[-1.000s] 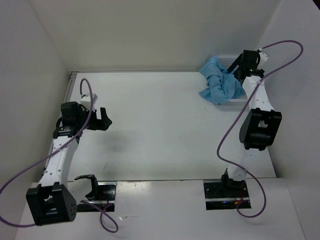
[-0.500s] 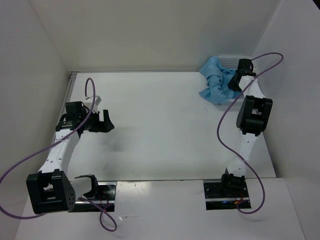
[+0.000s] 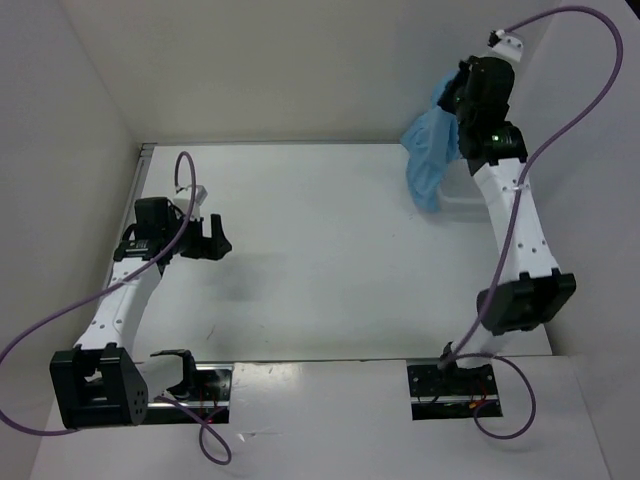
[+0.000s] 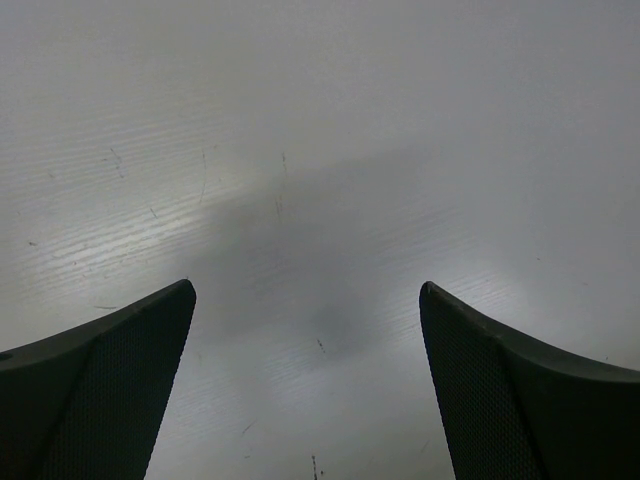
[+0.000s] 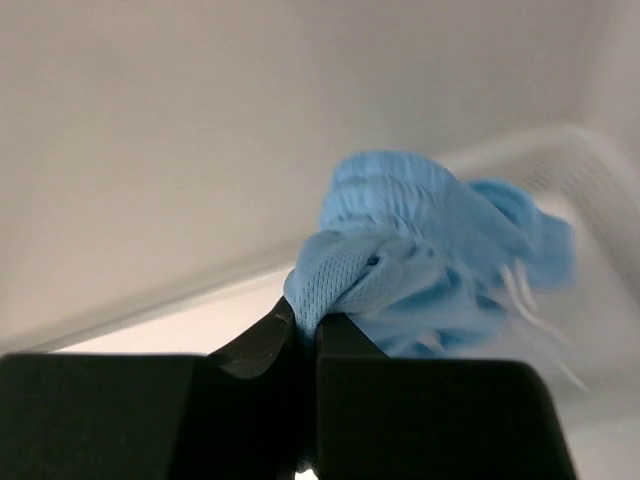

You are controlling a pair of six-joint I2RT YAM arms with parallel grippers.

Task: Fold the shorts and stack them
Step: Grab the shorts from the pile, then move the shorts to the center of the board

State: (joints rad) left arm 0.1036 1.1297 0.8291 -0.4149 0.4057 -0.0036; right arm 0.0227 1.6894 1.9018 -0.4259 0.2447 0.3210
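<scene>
The light blue shorts [image 3: 428,150] hang bunched in the air at the table's far right corner, pinched by my right gripper [image 3: 456,98], which is raised high. In the right wrist view the jaws are shut on a fold of the mesh shorts [image 5: 400,260] at my right gripper [image 5: 305,322], with the gathered waistband and white drawstring dangling beyond. My left gripper [image 3: 214,238] hovers low over the left part of the table, open. Its fingers [image 4: 110,390] stand wide apart over bare tabletop in the left wrist view, nothing between them.
A white mesh basket [image 3: 465,196] sits at the far right corner under the hanging shorts; its rim [image 5: 560,150] shows behind them in the right wrist view. White walls enclose the table on the left, back and right.
My right gripper shut on the shorts in the basket and lifted them up and away from it. The left gripper shifted slightly right and stayed open.
</scene>
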